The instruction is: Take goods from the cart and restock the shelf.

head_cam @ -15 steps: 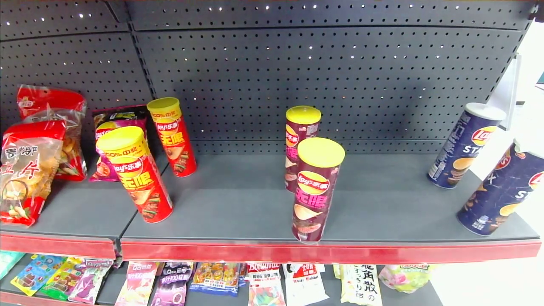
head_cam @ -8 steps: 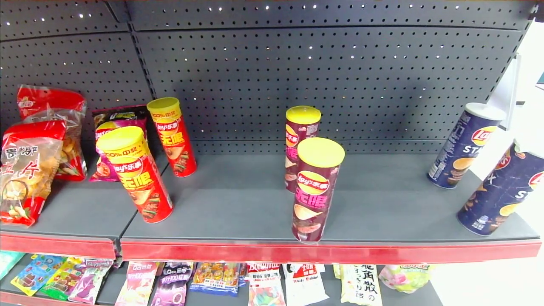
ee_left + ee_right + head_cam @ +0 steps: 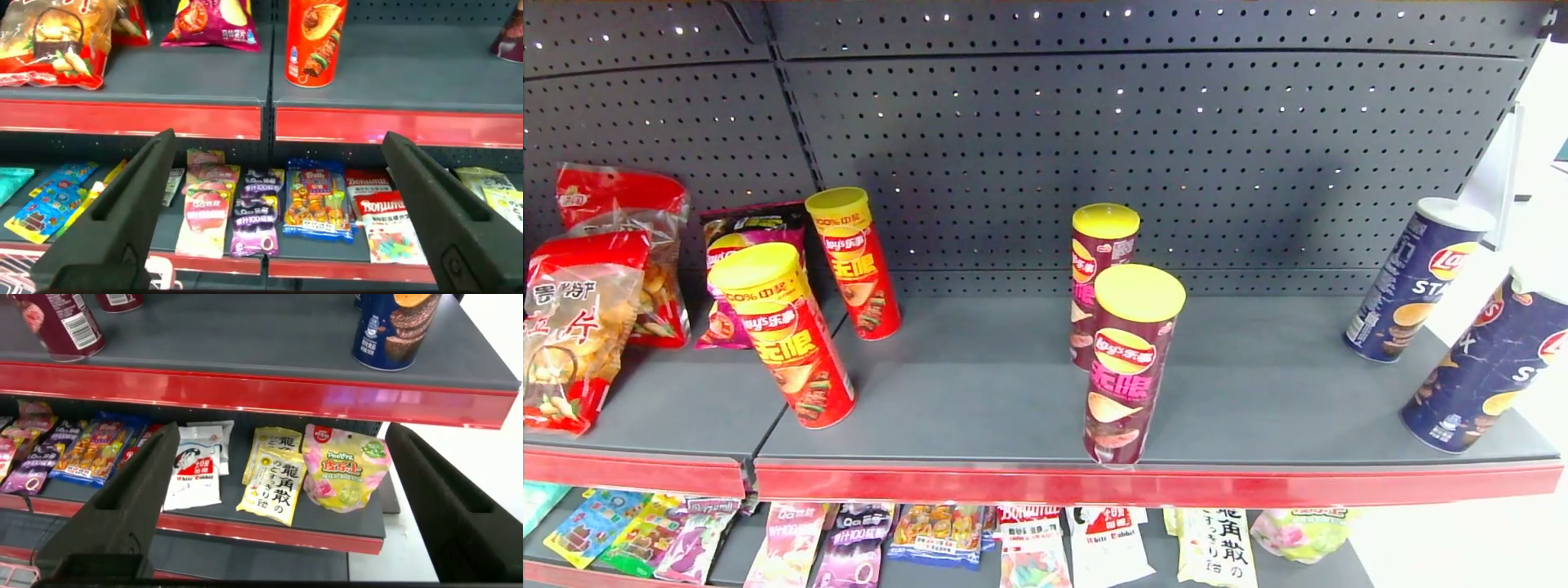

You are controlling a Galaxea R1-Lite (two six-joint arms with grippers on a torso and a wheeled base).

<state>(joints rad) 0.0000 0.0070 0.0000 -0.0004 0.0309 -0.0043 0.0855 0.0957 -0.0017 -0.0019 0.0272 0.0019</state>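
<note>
Left claw (image 3: 278,137) and right claw (image 3: 282,429): both spread wide, empty, facing the shelf (image 3: 980,392). Maroon can (image 3: 1131,363) stands upright at its 6 o'clock edge.

Dark perforated back panel (image 3: 1143,163) (pegboard), white board (image 3: 1505,180) beside it

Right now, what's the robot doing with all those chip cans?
Nothing is being held at the moment. The left gripper and the right gripper are both open and empty, low in front of the snack packets on the lower shelf. Up on the grey shelf stand two red cans, two maroon cans and two blue cans, with snack bags at the left end.
</note>
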